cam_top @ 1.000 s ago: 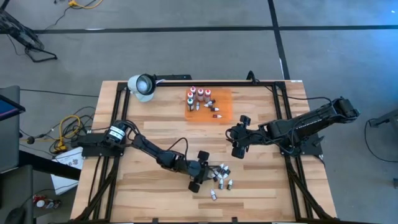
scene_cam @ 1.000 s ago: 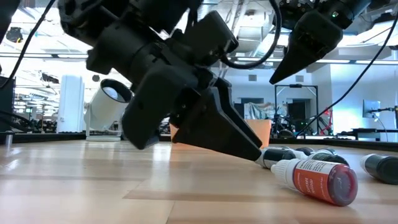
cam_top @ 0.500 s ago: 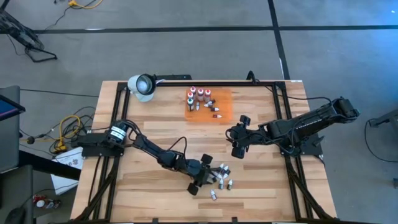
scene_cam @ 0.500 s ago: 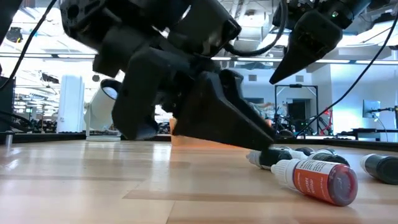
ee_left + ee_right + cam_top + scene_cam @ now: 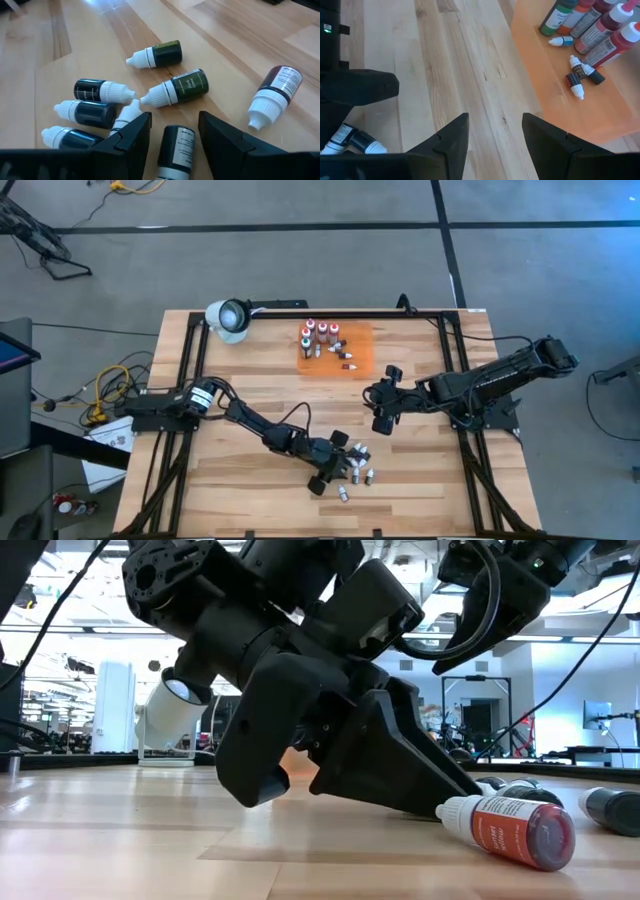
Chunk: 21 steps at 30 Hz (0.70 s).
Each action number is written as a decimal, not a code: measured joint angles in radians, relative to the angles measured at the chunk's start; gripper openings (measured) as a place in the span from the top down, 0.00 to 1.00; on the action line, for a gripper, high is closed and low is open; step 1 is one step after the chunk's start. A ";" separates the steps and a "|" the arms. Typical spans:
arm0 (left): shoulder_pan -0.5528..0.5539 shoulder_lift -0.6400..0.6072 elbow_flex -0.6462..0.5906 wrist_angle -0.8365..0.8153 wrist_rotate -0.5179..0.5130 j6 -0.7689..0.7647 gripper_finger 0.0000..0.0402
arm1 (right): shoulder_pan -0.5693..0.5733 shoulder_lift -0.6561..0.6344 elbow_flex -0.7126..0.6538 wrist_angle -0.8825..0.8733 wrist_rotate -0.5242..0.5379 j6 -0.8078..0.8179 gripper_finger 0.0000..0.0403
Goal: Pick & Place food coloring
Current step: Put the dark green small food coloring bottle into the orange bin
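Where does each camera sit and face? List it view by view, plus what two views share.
High view: overhead, straight down on the table; both arms, left gripper at the loose bottles, right gripper by the orange mat.
Low view: table height, looking across; left gripper beside a red bottle.
Left wrist view: faces the loose bottles; own open fingers straddle a dark bottle.
Right wrist view: faces the orange mat; own open fingers.
Shared: high and right wrist views both show the mat.

Small dropper bottles lying scattered on wood, taller bottles upright.
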 joint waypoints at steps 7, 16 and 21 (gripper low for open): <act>0.000 0.000 0.002 -0.055 -0.025 -0.018 0.59 | 0.000 0.000 0.000 0.000 0.000 0.000 0.56; 0.008 -0.024 0.003 -0.143 -0.051 -0.065 0.59 | 0.000 0.000 0.000 -0.002 -0.002 0.001 0.56; 0.009 -0.034 0.002 -0.198 -0.070 -0.084 0.60 | 0.000 0.000 -0.001 -0.012 -0.002 0.007 0.56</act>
